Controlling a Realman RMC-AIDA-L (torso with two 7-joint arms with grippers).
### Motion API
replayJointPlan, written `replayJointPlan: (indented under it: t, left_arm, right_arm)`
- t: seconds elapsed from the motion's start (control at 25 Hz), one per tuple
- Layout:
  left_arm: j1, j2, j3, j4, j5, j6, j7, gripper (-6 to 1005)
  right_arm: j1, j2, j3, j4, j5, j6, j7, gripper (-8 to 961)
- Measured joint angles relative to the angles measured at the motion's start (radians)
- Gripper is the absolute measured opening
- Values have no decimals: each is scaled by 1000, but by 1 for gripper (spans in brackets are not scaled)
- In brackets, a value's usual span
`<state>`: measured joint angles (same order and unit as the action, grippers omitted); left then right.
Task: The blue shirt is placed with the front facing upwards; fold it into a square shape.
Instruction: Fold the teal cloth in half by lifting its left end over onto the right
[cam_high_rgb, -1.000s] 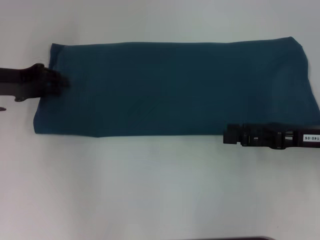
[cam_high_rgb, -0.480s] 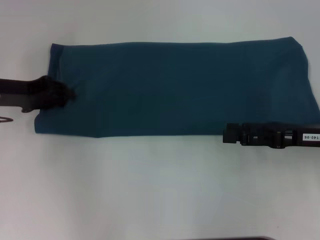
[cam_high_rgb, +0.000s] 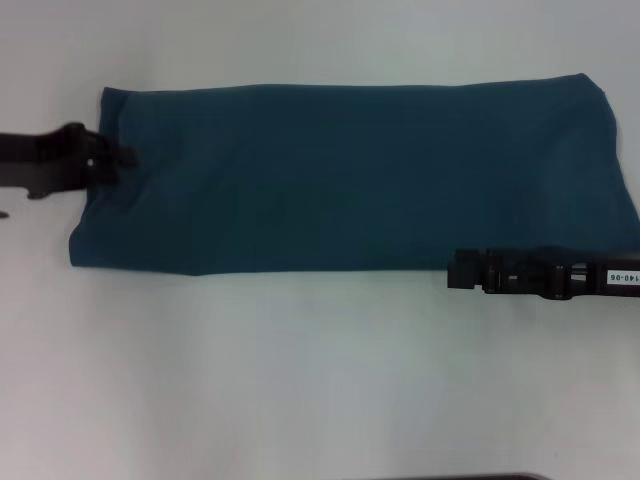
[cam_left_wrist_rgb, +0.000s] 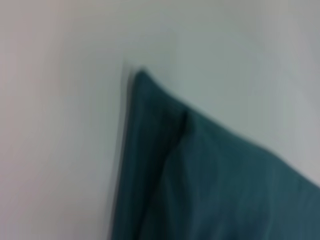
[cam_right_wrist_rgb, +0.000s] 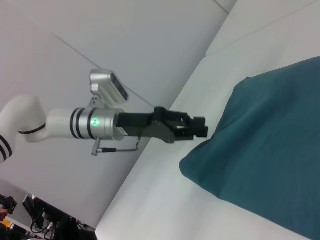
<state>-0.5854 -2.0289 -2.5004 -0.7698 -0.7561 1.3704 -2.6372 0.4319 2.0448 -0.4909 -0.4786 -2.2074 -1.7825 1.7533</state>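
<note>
Even overhead light is washing the white worktop (cam_high_rgb: 320, 380) bright, casting almost no shadows; the left wrist view is smearing the blue shirt (cam_left_wrist_rgb: 210, 185) into blur.

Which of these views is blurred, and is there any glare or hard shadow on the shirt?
Left wrist view: smeared, the blue shirt has soft edges. Head view: mildly soft, even light, no glare, the shirt casts only a faint shadow on the table. Right wrist view: sharpest, the left gripper is crisp.
</note>
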Motion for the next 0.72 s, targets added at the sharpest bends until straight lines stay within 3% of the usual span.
replayJointPlan:
  t: [0.72]
  left_arm:
    - [-25, -8, 88, 38, 4, -103, -23, 335]
  right_arm:
    - [4, 0, 0, 2, 0, 0, 3, 912]
